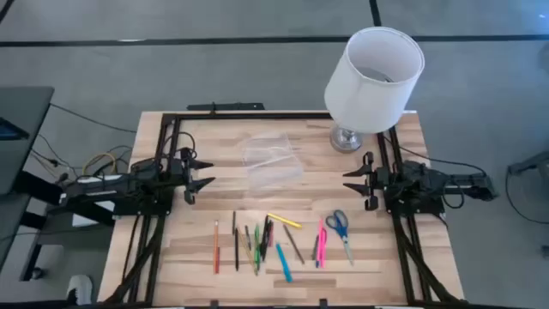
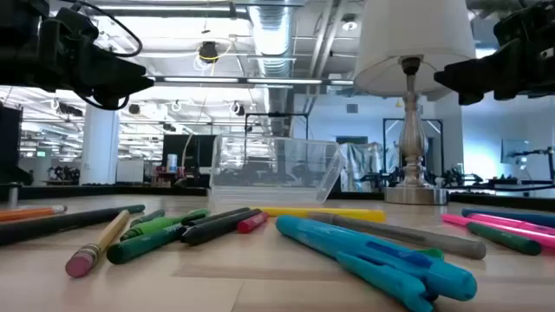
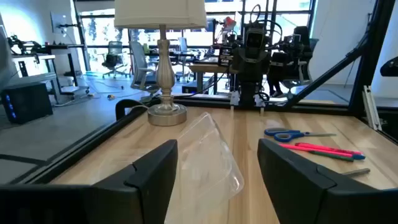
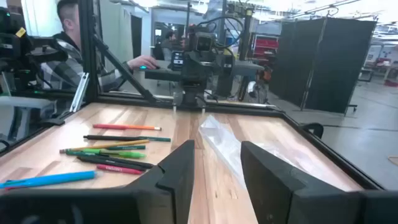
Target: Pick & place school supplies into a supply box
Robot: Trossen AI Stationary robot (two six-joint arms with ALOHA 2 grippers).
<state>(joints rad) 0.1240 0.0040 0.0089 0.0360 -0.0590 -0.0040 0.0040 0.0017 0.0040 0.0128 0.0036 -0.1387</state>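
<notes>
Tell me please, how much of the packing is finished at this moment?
Nothing looks done: the clear supply box holds no supplies. Nothing is in hand: the left end effector and right end effector hang open at the table's sides. Everything is left: the pencils and pens, pink markers and scissors lie on the table.

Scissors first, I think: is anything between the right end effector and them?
Nothing visible. The right end effector hangs open, raised, beside the scissors, with bare table between them.
</notes>
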